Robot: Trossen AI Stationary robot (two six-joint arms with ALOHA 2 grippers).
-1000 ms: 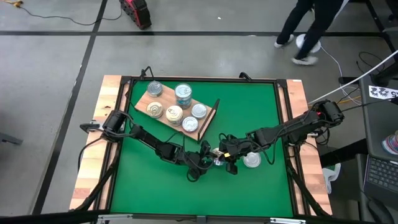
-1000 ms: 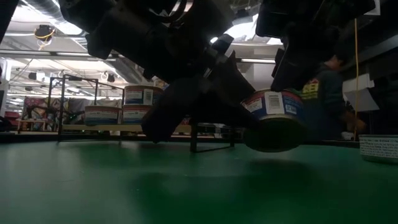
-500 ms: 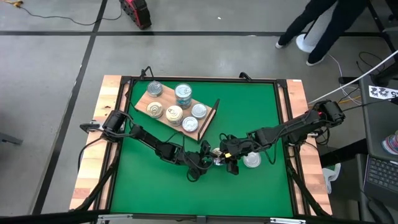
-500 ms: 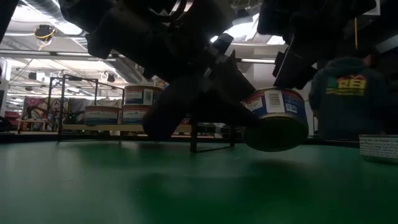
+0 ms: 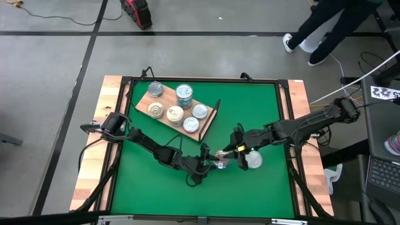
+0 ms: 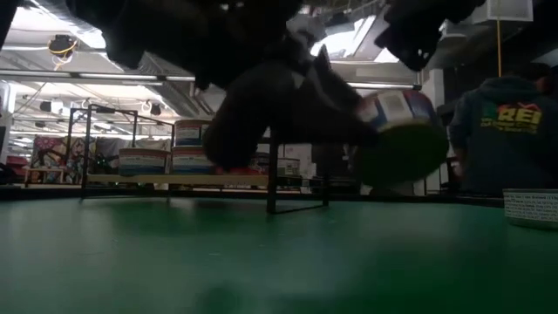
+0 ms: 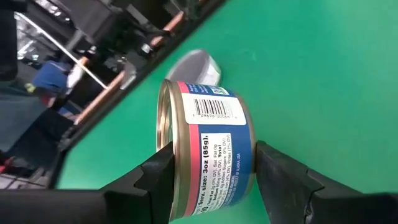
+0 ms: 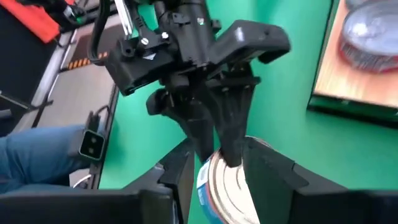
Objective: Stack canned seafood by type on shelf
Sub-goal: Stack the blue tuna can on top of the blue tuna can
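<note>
A round tin [image 7: 211, 149] with a blue and red side label and a cream-white top [image 8: 227, 186] hangs over the green mat [image 5: 262, 112], shut in my left gripper [image 5: 215, 164]. My right gripper [image 8: 224, 168] faces it from the right, open, its fingers above the tin and clear of it. The wooden shelf [image 5: 164, 100], with its black wire end [image 5: 214, 115], lies at the far left and carries several tins [image 5: 184, 95]. A silver-topped tin [image 5: 253, 160] sits on the mat beside the grippers. My left gripper pinches the labelled tin between its two fingers, one on the rimmed flat end [image 7: 169, 146] and one on the opposite end [image 7: 254, 155]. The fingers come from the table's left. The tin is tipped on its side and lifted clear of the mat [image 6: 397, 131].
Wooden table edges [image 5: 112, 94] border the mat, and cables run along the frame. Bare mat lies at the near left [image 5: 150, 187] and far right. Another tin [image 6: 532, 208] shows at the low view's right edge. A person [image 6: 501, 131] stands beyond the table.
The held tin has risen off its low position and tipped further onto its side. My right gripper has moved up. The person beyond the table has walked on.
</note>
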